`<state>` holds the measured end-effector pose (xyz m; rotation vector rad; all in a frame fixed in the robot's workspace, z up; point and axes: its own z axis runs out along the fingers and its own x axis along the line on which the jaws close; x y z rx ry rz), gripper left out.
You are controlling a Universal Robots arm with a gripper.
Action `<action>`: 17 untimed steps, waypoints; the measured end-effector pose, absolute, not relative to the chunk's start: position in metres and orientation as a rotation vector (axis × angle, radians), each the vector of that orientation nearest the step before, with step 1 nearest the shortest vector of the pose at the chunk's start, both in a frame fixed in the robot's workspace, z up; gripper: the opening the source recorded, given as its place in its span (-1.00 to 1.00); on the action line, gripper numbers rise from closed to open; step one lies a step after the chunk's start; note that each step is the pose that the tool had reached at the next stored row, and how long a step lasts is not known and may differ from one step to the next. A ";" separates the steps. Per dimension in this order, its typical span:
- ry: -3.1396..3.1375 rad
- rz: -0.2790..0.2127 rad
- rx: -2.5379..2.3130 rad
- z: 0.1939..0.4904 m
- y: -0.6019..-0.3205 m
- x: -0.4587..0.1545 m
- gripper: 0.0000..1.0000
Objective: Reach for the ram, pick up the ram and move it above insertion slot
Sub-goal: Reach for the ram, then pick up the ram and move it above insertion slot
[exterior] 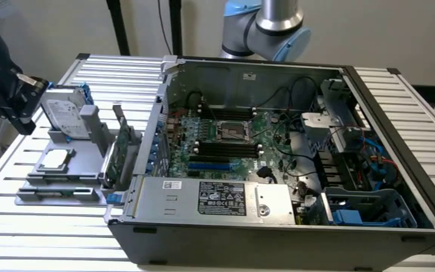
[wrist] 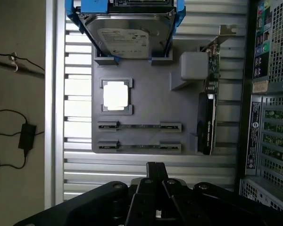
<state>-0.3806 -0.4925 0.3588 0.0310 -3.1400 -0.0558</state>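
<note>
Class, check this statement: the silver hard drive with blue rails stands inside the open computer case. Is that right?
Not quite. The silver hard drive with blue rails stands on the grey tray beside the open computer case, not inside it. The exterior view shows this.

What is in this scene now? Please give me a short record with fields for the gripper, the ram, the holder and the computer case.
gripper: hovers over the table beside the holder, not touching the ram
ram: on edge in a narrow slot of the holder, not picked up
gray holder: on the slatted table; also carries a hard drive, a processor chip and an upright green card
computer case: open, at the exterior view's right of the holder
</note>
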 end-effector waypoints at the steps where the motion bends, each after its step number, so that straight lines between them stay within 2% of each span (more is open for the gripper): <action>1: -3.140 -0.056 0.031 0.359 -0.492 -0.381 -0.79; 17: -3.137 -0.055 0.123 0.362 -0.492 -0.382 -0.79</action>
